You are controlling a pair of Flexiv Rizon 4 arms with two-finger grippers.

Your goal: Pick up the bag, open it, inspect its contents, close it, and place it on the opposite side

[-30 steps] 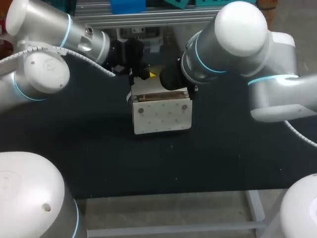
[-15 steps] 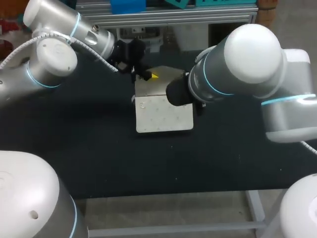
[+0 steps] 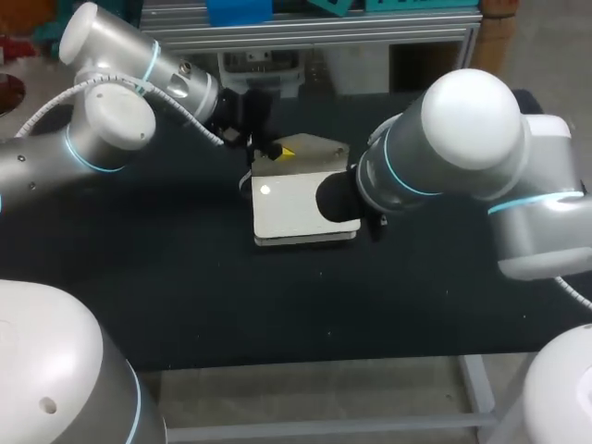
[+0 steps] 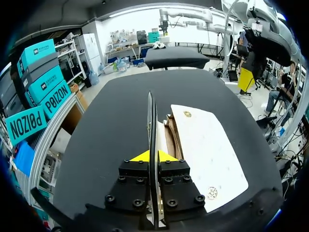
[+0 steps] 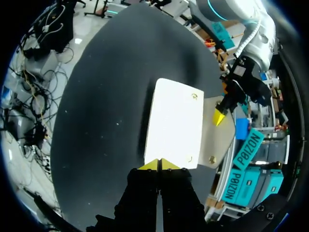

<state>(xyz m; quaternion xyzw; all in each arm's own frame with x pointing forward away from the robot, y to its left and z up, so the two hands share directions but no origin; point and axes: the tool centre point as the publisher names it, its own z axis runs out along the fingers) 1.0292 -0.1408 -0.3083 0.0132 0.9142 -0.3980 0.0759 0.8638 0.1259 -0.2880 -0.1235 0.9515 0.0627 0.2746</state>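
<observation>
- Now the bag (image 3: 294,211) lies flat on the black table (image 3: 185,277), about in the middle between the two arms, with its white face up.
- From above, the right arm (image 3: 462,139) covers its own pincer with its thick elbow. The right wrist view shows the right gripper (image 5: 158,165): its yellow tips are pressed together with nothing visible between them, in line with the near edge of the bag.
- The left wrist view makes clear what the head view only hints at. The left gripper (image 4: 153,155) pinches the flap (image 4: 151,121), which stands edge-on between its two fingers.
- The right wrist view shows this same flap as a beige sheet folded back past the far end of the bag, with a yellow tip of the other arm on it.
- One second ago the bag stood upright with its dotted side toward the head camera. Half a second ago it leaned back, and now it is down flat. The right arm came forward and lower together with it.
- The bag is open beside the left gripper. A brown strip (image 4: 171,137) of its inside shows there, but what is in the bag I cannot tell.
</observation>
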